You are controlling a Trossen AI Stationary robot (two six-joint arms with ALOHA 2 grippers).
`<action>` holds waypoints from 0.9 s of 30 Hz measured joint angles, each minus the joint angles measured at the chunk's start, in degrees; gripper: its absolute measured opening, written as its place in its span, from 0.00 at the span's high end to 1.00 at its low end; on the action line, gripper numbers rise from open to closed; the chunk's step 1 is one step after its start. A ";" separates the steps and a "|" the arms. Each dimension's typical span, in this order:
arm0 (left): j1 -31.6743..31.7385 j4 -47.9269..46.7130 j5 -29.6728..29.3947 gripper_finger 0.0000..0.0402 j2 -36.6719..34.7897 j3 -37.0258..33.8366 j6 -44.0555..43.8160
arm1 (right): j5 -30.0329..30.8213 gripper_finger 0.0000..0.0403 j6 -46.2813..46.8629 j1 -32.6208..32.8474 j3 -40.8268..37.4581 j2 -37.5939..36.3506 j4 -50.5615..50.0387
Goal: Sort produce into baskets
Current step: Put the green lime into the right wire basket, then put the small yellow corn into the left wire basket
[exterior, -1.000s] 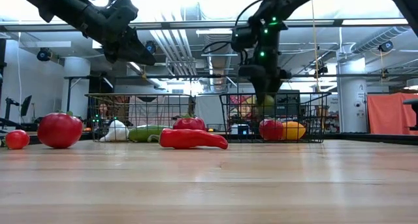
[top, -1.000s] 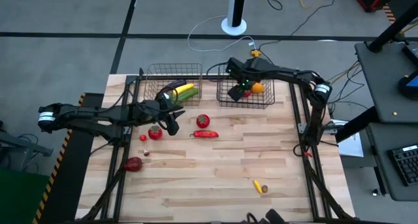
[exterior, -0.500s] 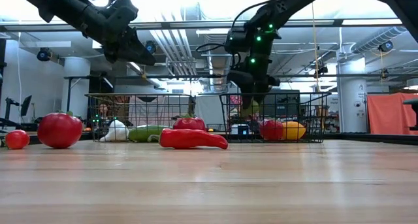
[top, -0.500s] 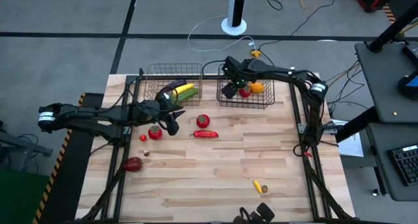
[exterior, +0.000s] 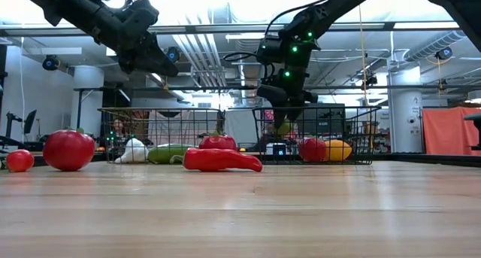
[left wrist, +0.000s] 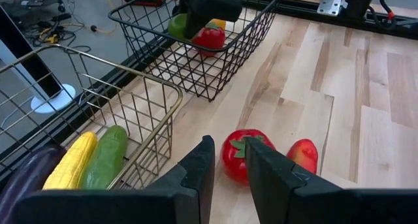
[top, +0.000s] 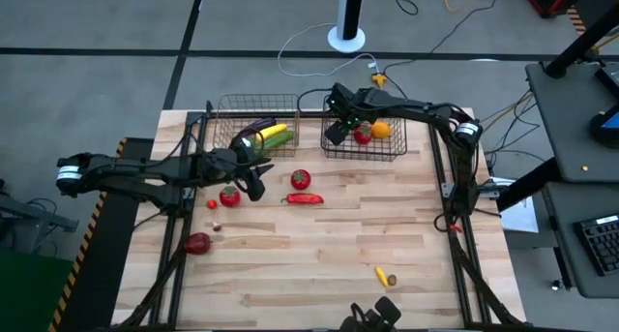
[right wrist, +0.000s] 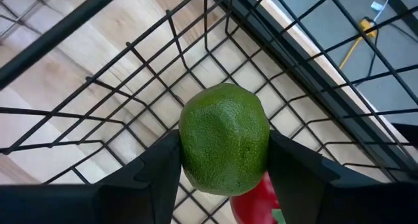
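My right gripper (top: 338, 132) is shut on a green lime-like fruit (right wrist: 224, 138) inside the left end of the dark grey wire basket (top: 391, 154). That basket holds a red tomato (top: 362, 135) and an orange (top: 381, 130). The copper basket (top: 228, 119) holds yellow corn (top: 275, 135), a green cucumber and a purple eggplant. My left gripper (top: 257, 182) hangs empty above the table, its fingers a little apart. It is just left of a loose tomato (top: 301, 179) and a red pepper (top: 306, 199), which both lie on the table. My right gripper pinches the green fruit between its two fingers, one on each opposite side (right wrist: 188, 152). The fingers come from above and point down into the basket. The fruit is lifted clear of the basket's mesh floor (right wrist: 130, 129).
More produce lies on the table: a tomato (top: 229, 197) and a small red piece (top: 212, 205) at the left, a dark red piece (top: 197, 243) nearer the front left, and a small yellow piece (top: 383, 276) at the front right. The wooden table's middle is bare.
My right gripper has carried the green fruit toward the table's left, from over the middle of the dark basket to its left end, still shut on it.
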 joint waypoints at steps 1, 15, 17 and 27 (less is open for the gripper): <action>-0.01 0.00 0.00 0.83 0.00 0.00 -0.14 | 0.02 0.52 -0.11 0.00 0.00 0.00 0.00; 0.00 -0.02 0.02 0.83 0.00 0.00 -0.97 | 0.00 0.29 1.00 0.00 0.00 0.00 0.33; -0.02 -0.02 0.02 0.83 0.00 0.00 -1.49 | 0.00 0.27 1.00 0.01 0.00 0.00 0.45; -3.66 -0.04 1.55 0.83 0.00 0.00 -2.94 | -0.42 0.27 0.00 1.13 0.00 -4.72 -0.27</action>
